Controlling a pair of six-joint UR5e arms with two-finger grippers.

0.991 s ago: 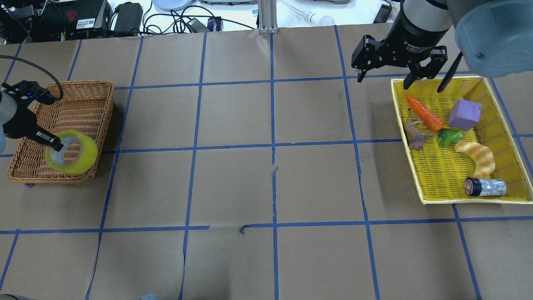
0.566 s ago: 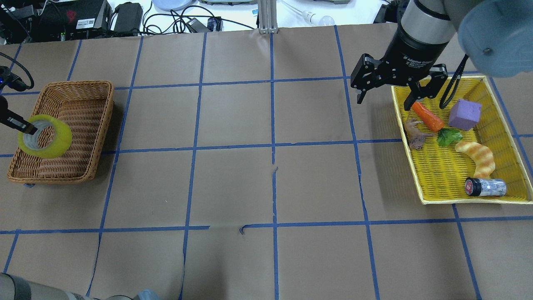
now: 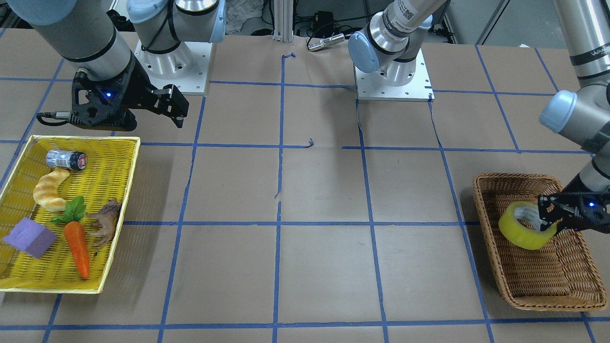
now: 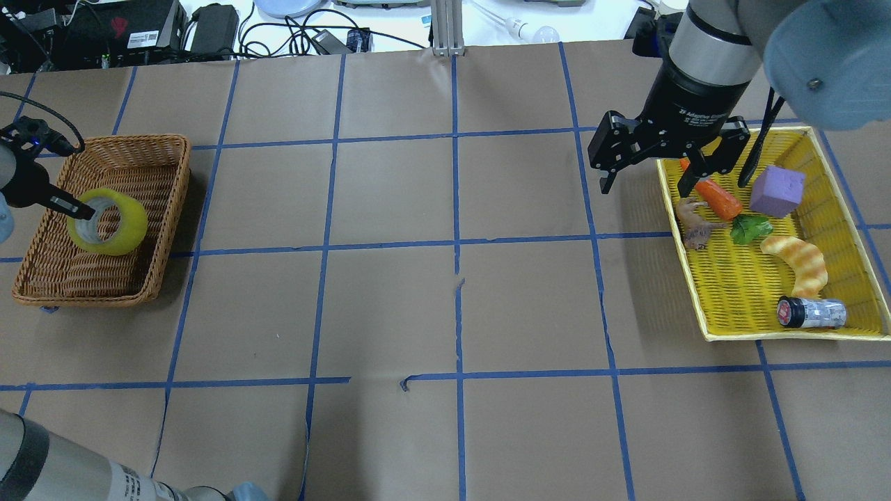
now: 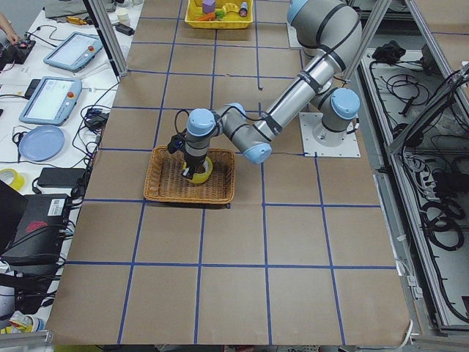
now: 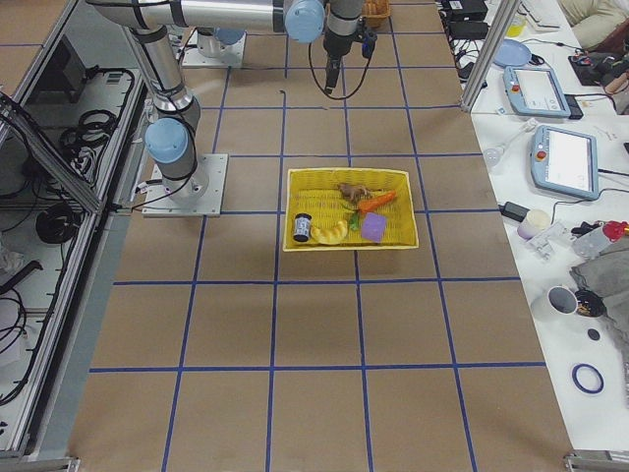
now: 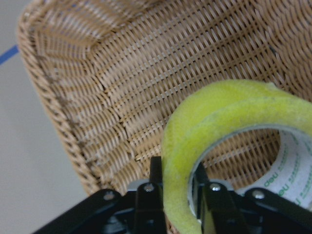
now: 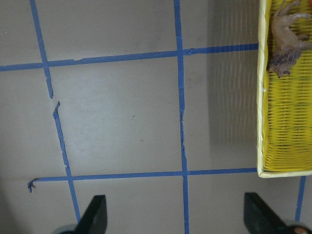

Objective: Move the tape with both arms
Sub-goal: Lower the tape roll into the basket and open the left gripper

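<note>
The yellow tape roll (image 4: 110,224) with a white core is held on edge over the inside of the brown wicker basket (image 4: 139,140). My left gripper (image 4: 72,208) is shut on the roll's wall, one finger inside the core and one outside. The left wrist view shows the tape (image 7: 219,112) pinched between the fingers (image 7: 146,192). In the front view the tape (image 3: 522,231) hangs at the left gripper (image 3: 548,223) above the wicker basket (image 3: 514,176). My right gripper (image 4: 646,182) is open and empty, hovering at the far left corner of the yellow basket (image 4: 738,309).
The yellow basket holds a carrot (image 4: 717,198), a purple block (image 4: 777,191), a croissant-shaped bread (image 4: 800,263), a small jar (image 4: 811,312) and a brown toy animal (image 4: 693,224). Brown paper with blue tape lines covers the table between the two baskets. Cables and devices lie along the far edge.
My left gripper carried the tape from the basket's near right corner toward its left side, then back toward the middle. My right gripper moved slightly nearer, along the yellow basket's left edge.
</note>
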